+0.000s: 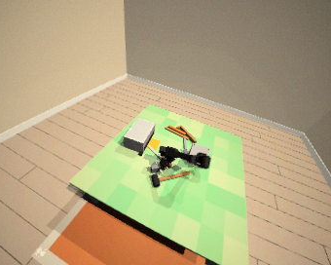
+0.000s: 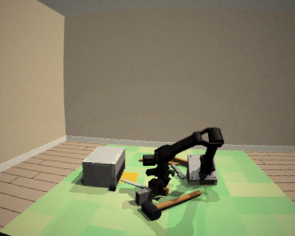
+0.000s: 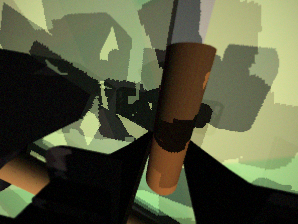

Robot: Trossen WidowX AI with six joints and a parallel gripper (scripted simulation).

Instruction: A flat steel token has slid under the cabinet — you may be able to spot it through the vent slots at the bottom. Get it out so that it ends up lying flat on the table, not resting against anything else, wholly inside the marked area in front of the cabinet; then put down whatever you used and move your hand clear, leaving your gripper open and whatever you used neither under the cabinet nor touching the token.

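The grey cabinet [image 1: 141, 128] [image 2: 104, 155] stands at the left of the table. The yellow marked area [image 1: 155, 144] [image 2: 130, 176] lies in front of it. My gripper [image 1: 169, 165] [image 2: 160, 188] [image 3: 167, 138] is shut on the wooden handle of a tool, low over the table and to the right of the marked area. The tool's handle [image 3: 184, 85] leads into a pale grey shaft [image 1: 153, 151] [image 2: 134, 184] [image 3: 187, 22], which points toward the cabinet, its far end by the marked area. I cannot see the steel token in any view.
A grey block [image 1: 155, 168] [image 2: 142, 196] is close to my gripper. A black-headed mallet [image 1: 156, 181] [image 2: 152, 211] lies in front, its handle [image 3: 22, 175] low left in the wrist view. Wooden sticks [image 1: 176, 131] lie at the back. A small black block [image 2: 113, 187] sits by the cabinet's corner.
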